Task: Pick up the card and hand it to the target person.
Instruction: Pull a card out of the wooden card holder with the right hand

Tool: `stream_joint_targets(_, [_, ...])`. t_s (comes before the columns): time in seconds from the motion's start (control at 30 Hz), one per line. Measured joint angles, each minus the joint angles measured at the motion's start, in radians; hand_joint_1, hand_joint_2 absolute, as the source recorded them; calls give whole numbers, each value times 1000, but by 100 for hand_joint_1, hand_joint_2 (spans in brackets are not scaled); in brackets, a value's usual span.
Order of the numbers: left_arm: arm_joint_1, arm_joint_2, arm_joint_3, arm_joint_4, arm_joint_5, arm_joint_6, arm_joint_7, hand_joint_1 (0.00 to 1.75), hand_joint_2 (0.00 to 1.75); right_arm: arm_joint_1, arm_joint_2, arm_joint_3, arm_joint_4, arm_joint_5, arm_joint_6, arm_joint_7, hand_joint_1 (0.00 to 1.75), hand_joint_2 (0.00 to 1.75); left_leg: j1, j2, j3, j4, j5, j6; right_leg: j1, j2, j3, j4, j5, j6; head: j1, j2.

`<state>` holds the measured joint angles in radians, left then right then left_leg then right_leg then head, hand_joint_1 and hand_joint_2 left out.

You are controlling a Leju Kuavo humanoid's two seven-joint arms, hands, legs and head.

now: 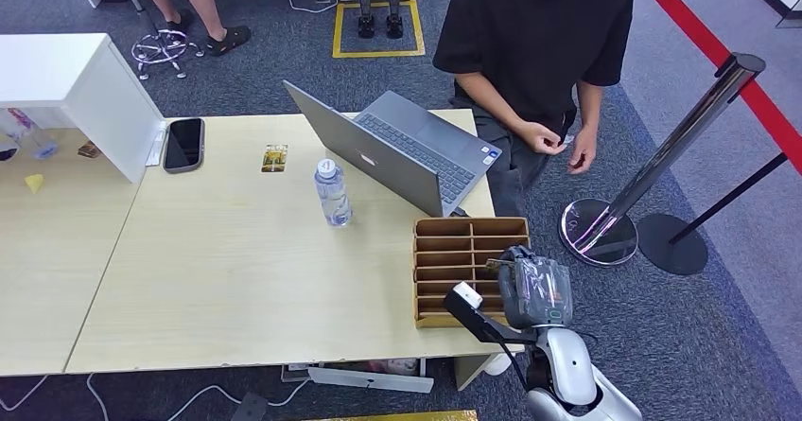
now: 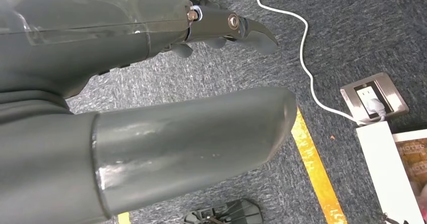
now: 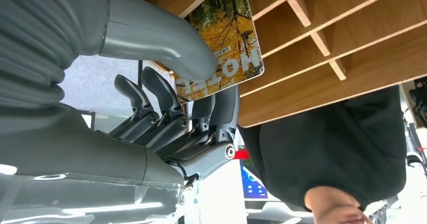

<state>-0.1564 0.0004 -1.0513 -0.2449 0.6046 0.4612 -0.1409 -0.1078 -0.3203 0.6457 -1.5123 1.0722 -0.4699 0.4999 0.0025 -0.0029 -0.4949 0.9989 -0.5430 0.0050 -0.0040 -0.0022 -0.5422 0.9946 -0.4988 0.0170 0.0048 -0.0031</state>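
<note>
Card [image 3: 226, 38] pinched by right hand [image 3: 171, 98], thumb over its face, fingers behind, right at rack [image 1: 470, 268] edge. Person [image 1: 539, 43] ahead past laptop [image 1: 397, 151], so reach forward. Left hand [image 2: 151, 83] low, empty, fingers apart.

On the desk [image 1: 227, 279]: open laptop [image 1: 402, 151], water bottle [image 1: 332, 192] (upright, just beside the laptop), dark phone [image 1: 183, 144] near a white box [image 1: 71, 85]. Off the desk's right: stanchion post [image 1: 662, 161] on grey carpet.
</note>
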Motion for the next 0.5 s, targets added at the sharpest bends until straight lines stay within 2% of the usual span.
stream_joint_targets(0.5, [1, 0, 0, 0, 0, 0, -5, 0, 0, 7, -44, -63, -181, 78, 45, 31, 150, 175, 0, 0, 0, 0, 0, 0, 0, 0, 0, 0, 0, 0, 0, 0])
